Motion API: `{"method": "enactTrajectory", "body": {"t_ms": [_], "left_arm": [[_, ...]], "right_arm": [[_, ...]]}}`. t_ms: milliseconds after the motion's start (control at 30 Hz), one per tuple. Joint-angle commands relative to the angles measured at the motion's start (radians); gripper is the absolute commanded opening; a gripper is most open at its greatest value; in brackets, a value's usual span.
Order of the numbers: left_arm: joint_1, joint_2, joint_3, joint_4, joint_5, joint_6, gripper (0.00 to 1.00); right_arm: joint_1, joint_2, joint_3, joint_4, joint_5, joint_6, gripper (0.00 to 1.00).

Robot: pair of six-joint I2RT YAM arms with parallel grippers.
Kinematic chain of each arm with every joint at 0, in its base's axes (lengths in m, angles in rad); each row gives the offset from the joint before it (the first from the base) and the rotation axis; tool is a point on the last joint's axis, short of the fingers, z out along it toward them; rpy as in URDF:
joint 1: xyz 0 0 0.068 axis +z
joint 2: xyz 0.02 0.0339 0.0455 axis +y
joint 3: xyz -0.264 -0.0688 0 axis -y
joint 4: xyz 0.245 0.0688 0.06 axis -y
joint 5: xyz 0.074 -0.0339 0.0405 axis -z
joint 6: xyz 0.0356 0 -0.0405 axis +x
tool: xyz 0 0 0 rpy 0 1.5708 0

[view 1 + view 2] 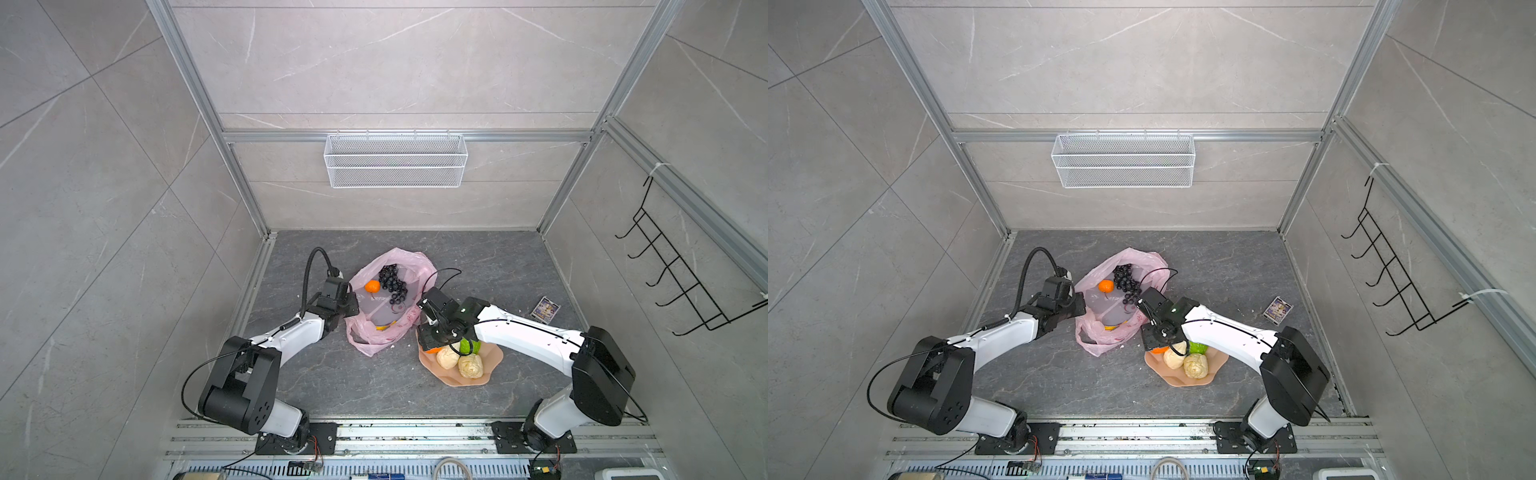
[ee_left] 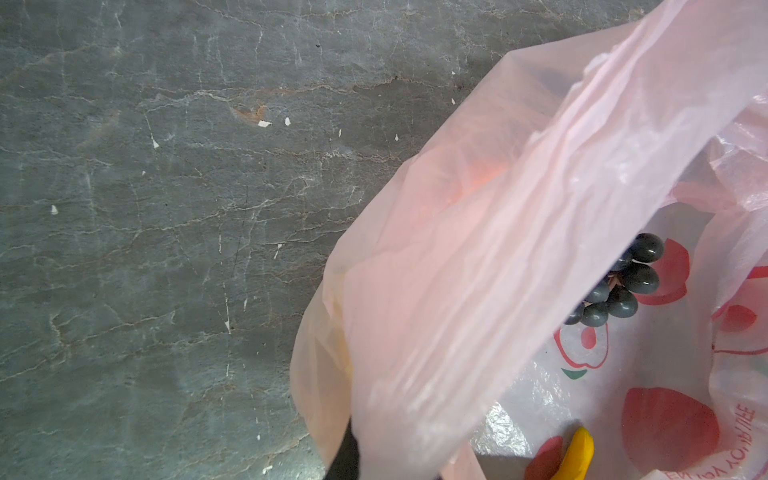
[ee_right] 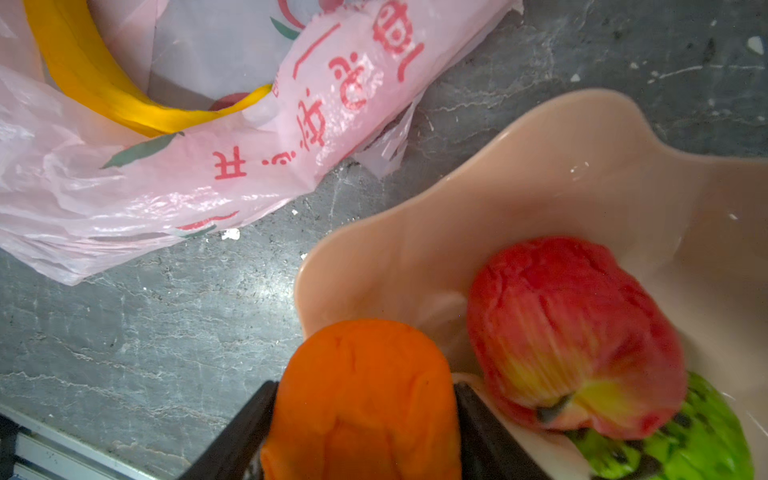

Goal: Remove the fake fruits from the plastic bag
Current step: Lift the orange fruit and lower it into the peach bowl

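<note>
The pink plastic bag point(image 1: 399, 257) point(image 1: 1133, 255) point(image 2: 478, 249) point(image 3: 124, 199) lies open on the grey floor. Inside it are dark grapes point(image 1: 390, 282) point(image 2: 623, 286), an orange point(image 1: 372, 286) point(image 1: 1106, 286) and a yellow banana point(image 2: 577, 453) point(image 3: 95, 91). My left gripper point(image 1: 353, 301) is shut on the bag's left rim, holding it up. Over the left edge of the peach dish point(image 1: 490, 365) point(image 3: 540, 166), my right gripper point(image 3: 365, 388) is shut on a second orange point(image 3: 365, 374) point(image 1: 432, 350). The dish holds a red apple point(image 3: 573, 332), a green fruit point(image 3: 698, 449) point(image 1: 471, 345) and two beige ones point(image 1: 446, 358) point(image 1: 471, 365).
A small printed card box point(image 1: 545, 309) lies on the floor at the right. A white wire basket point(image 1: 395, 160) hangs on the back wall. A black hook rack point(image 1: 685, 270) is fixed to the right wall. Aluminium rails point(image 1: 415, 436) run along the front.
</note>
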Motion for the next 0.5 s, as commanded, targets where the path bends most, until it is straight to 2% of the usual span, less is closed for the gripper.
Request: {"method": "enactTrajectory", "body": {"t_ms": [0, 200, 467], "left_arm": [[-0.003, 0.003, 0.032, 0.006, -0.01, 0.024, 0.0], [-0.003, 0.001, 0.032, 0.007, -0.013, 0.024, 0.0], [-0.003, 0.001, 0.032, 0.006, -0.012, 0.025, 0.0]], "right_arm": [[0.005, 0.011, 0.014, 0.016, 0.025, 0.017, 0.66], [0.005, 0.017, 0.015, 0.017, 0.044, 0.017, 0.72], [0.006, 0.041, 0.03, 0.024, 0.074, 0.017, 0.72]]}}
